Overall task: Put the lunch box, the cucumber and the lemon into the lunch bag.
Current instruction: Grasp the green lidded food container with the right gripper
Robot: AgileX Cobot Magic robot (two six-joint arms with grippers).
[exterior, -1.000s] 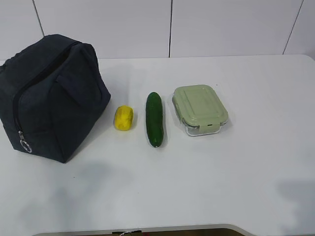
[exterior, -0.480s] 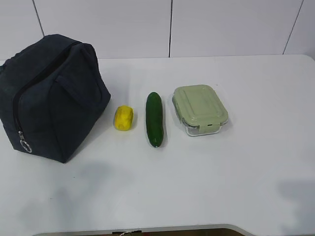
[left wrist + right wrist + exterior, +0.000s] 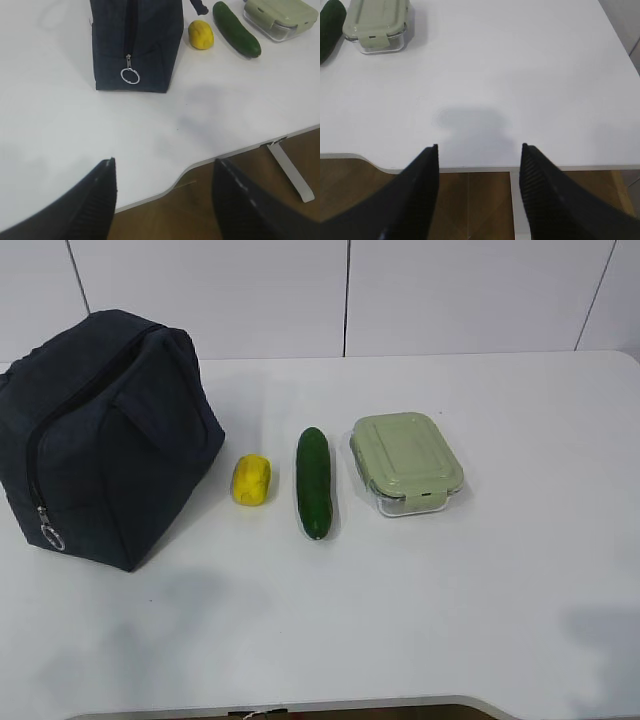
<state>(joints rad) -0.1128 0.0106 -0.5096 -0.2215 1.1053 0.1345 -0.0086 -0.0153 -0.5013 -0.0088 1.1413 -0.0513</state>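
Observation:
The dark navy lunch bag (image 3: 100, 435) stands zipped at the left of the white table, its metal ring (image 3: 130, 76) hanging at the near end. To its right lie the yellow lemon (image 3: 251, 479), the dark green cucumber (image 3: 313, 481) and the lunch box (image 3: 405, 460) with its sage-green lid, in a row. Neither arm shows in the exterior view. My left gripper (image 3: 165, 165) hangs open over the table's front edge, well short of the bag. My right gripper (image 3: 479, 147) is open and empty above the front edge, far from the lunch box (image 3: 376, 22).
The table (image 3: 480, 580) has a curved cut-out in its front edge (image 3: 190, 172), with brown floor below. A white table leg (image 3: 292, 170) shows under the edge. White wall panels stand behind the table.

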